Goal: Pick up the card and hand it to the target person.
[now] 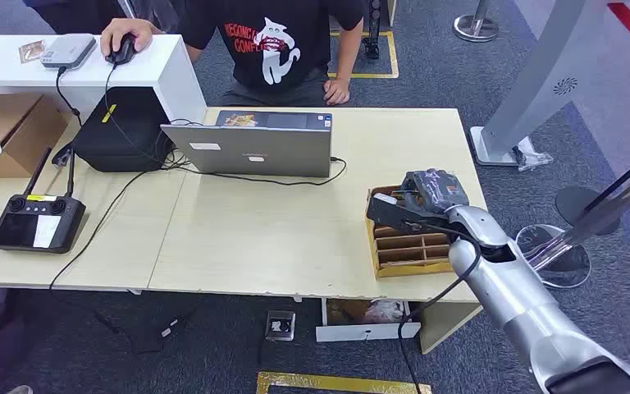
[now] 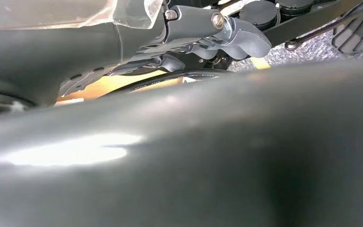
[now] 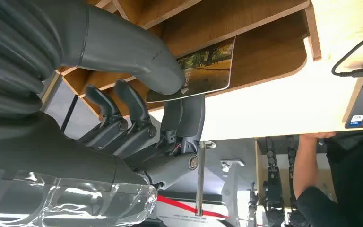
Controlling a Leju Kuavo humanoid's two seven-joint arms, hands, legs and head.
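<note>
Pinching a glossy landscape-printed card (image 3: 203, 71), the right hand (image 3: 137, 90) fingers (image 3: 189, 113) grasp its edge.

We list, on the table (image 1: 295, 238): a laptop (image 1: 250, 148) at the far middle, its cable trailing left; a bag (image 1: 123, 131) just left of it; a remote controller (image 1: 37, 223) near the left edge. At the right edge stands a compartmented wooden organizer (image 1: 406, 250), with the right hand (image 1: 431, 193) over its far end. In the right wrist view a card (image 3: 203, 71) lies against the organizer's panel, pinched between thumb and fingers (image 3: 184, 116). Behind the table sits a person (image 1: 275, 45); their hand rests on a mouse (image 1: 121, 51) on a raised counter (image 1: 164, 70) at far left.
</note>
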